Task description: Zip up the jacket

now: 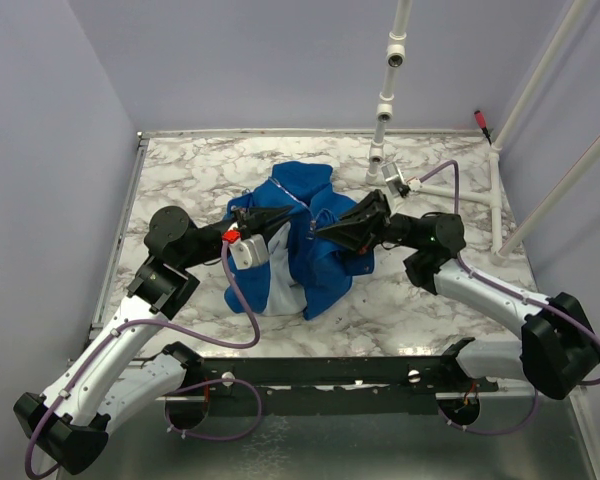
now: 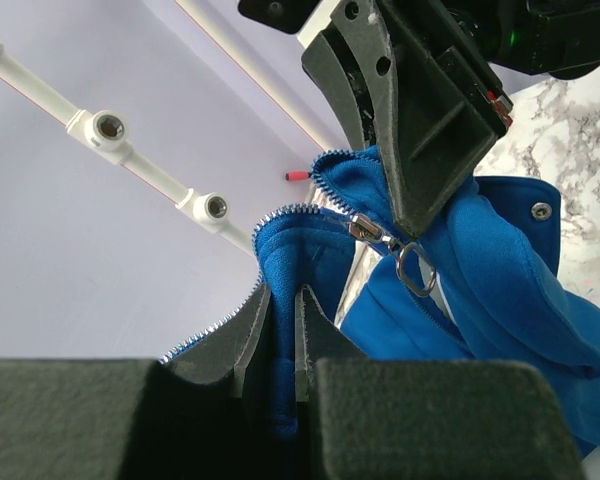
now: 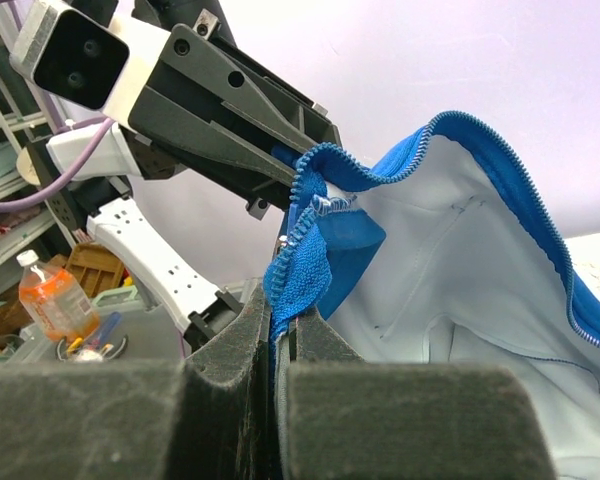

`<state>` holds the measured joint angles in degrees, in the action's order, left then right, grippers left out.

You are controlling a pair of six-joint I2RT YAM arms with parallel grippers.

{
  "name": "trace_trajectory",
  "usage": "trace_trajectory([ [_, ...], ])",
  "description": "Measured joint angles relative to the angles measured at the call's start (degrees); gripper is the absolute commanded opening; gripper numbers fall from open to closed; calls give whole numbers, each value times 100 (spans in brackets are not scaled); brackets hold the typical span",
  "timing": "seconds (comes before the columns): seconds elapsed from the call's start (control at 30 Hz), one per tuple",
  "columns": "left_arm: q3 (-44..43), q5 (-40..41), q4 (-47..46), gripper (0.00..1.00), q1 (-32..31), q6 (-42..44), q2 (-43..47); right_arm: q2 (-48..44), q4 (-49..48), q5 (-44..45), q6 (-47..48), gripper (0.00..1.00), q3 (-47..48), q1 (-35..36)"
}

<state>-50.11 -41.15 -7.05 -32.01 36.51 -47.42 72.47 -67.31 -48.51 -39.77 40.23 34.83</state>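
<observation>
The royal-blue jacket (image 1: 310, 250) lies bunched in the middle of the marble table (image 1: 190, 180), its pale lining (image 3: 460, 270) turned outward in the right wrist view. My left gripper (image 1: 288, 213) is shut on a fold of the jacket's zipper edge (image 2: 280, 330), held above the table. My right gripper (image 1: 320, 229) faces it from the right, shut on the opposite zipper edge (image 3: 305, 270). The metal zipper slider and ring pull (image 2: 412, 268) hang just under the right gripper's fingers (image 2: 420, 120). The zipper teeth stand apart between the two grips.
A white pipe frame (image 1: 385, 100) rises at the back right of the table, with more pipes (image 1: 540, 170) slanting at the right. Lavender walls enclose three sides. A dark rail (image 1: 330, 372) carries both arm bases at the near edge.
</observation>
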Motion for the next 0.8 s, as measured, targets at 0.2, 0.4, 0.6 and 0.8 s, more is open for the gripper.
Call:
trace_trajectory([
  [0.2, -15, -96, 170, 0, 0, -2, -2, -61, 295, -76, 188, 1, 4, 0],
  [0.4, -227, -258, 605, 0, 0, 33, -39, -131, 629, -323, 345, 1, 131, 0],
  [0.6, -291, -352, 857, 0, 0, 111, -63, -396, 1058, -341, 597, 1, 164, -7],
  [0.8, -302, -431, 1064, 0, 0, 236, -66, -424, 1209, -345, 647, 1, 221, -7],
])
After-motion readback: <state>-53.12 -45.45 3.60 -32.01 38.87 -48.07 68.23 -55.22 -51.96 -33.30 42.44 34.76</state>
